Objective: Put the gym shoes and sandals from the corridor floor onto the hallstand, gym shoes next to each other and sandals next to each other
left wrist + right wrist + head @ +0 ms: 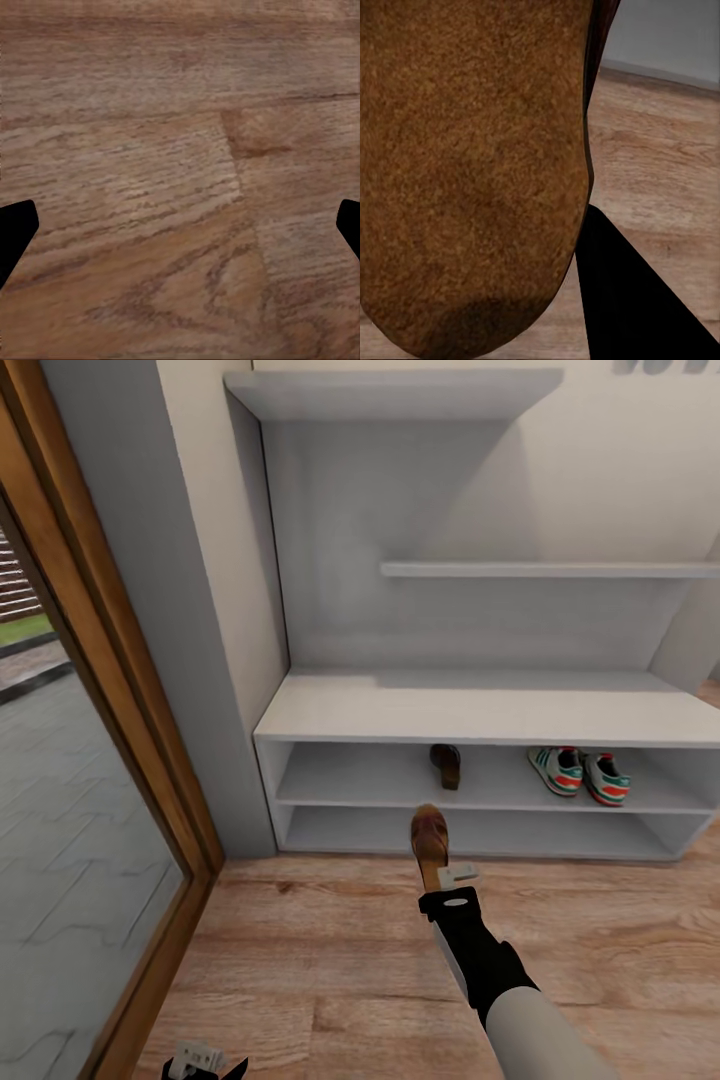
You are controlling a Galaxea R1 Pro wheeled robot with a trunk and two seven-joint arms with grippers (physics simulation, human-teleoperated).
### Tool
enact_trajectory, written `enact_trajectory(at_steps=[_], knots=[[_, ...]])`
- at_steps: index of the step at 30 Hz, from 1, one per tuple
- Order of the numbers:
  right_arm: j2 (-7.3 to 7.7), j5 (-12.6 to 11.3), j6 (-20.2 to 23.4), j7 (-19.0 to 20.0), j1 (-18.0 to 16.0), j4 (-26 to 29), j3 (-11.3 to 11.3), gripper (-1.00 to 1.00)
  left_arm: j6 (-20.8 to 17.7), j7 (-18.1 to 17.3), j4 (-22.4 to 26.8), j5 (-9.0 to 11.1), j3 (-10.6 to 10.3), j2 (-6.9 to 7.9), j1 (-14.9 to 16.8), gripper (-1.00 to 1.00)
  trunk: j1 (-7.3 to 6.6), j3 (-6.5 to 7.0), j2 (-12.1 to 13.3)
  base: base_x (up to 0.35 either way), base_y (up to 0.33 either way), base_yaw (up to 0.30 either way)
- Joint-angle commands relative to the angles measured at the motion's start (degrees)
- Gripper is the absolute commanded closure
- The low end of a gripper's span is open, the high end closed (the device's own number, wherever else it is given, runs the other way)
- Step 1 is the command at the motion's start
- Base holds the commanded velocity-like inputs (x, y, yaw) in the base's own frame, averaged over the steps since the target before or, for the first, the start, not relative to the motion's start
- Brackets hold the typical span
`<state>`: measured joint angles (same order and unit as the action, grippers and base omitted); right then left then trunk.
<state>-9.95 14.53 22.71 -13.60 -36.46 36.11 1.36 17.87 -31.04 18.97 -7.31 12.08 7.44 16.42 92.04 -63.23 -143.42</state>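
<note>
Right gripper (438, 870) clamped on sandal (429, 838) before hallstand (480, 710); left gripper (180, 225) spread apart over floor (150, 112).

Brown sandals (430, 838), white/green/red gym shoes (578, 773), lt grey hallstand (480, 710), wood-grain floor (330, 960).

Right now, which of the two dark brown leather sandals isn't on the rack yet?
The dark brown leather sandal gripped in the right hand, above the wood-plank floor; the other sandal sits on the grey rack's upper tier.
</note>
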Motion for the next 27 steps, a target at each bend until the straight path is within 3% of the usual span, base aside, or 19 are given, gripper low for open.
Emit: enact_trajectory(at_steps=[1,27], knots=[[-0.05,0.3,0.4,0.0,0.0,0.1,0.1,1.0,0.3,-0.3,0.0,-0.6,0.5,-0.04,0.0,-1.0,0.02,-0.05,0.0,0.312,0.0,0.0],[-0.05,0.3,0.3,0.0,0.0,0.2,0.1,1.0,0.3,-0.3,-0.3,-0.6,0.6,-0.15,0.0,-1.0,0.02,-0.06,0.0,0.331,0.0,0.0]])
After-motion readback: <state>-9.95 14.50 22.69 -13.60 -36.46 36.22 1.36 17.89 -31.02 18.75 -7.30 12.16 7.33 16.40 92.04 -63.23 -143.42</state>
